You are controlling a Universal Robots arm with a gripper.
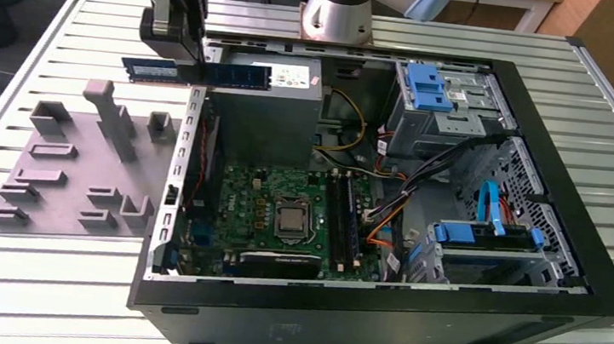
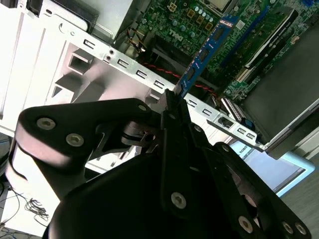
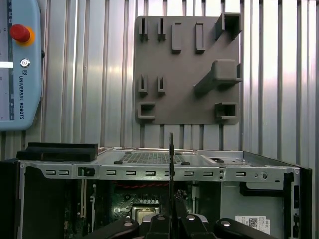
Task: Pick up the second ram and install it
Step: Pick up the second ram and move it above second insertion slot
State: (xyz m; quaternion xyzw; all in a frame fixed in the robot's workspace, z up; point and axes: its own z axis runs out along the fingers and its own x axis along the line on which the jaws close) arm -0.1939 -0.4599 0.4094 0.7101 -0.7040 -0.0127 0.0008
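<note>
The second ram is a long blue-green stick with dark chips. It hangs level in the air over the open computer case's wall on the exterior view's left, just in front of the power supply. My gripper is shut on it from above, near its middle. In the second wrist view the ram sticks out from the gripper towards the motherboard. In the first wrist view the ram shows edge-on above the gripper. The black memory slots lie on the motherboard.
A grey fixture plate with raised blocks lies on the slatted table beside the case, on the exterior view's left. Cables and blue drive bays fill the case's other side. A teach pendant lies on the table. The arm's base stands behind the case.
</note>
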